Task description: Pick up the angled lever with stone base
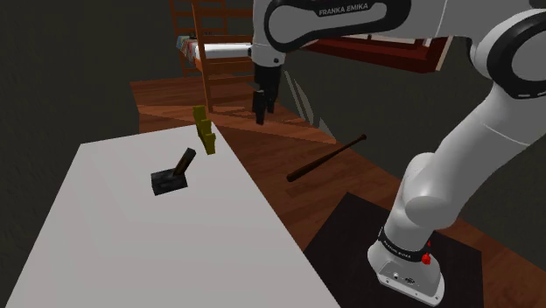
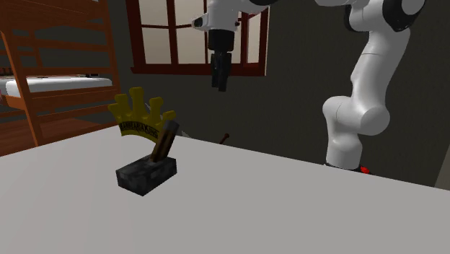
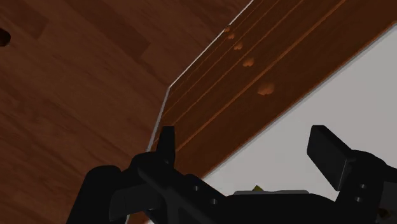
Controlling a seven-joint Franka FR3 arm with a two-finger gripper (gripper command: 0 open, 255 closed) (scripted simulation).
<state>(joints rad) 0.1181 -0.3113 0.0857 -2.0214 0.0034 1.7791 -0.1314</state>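
Black gripper [image 1: 262,107] hangs high in the shoulder view, pointing down over the far edge of the pale table [image 1: 131,254], with nothing in its grasp. The angled lever [image 1: 175,176] sits on the table well apart from it, lower and toward that view's left: a dark stone block with a brown handle slanting up. A yellow crown [image 1: 205,129] stands just beyond the lever, near the table's edge, and a baseball bat [image 1: 325,159] shows over the wooden floor.

From the second exterior view the gripper [image 2: 220,76] hovers in the air above and to the right of the lever [image 2: 149,167], and the crown [image 2: 140,119] stands close behind the lever.

Wrist view: the gripper [image 3: 248,146] has its two fingers [image 3: 167,139] spread wide – released, empty – over the wooden floor [image 3: 76,89] and a corner of the table [image 3: 356,95].
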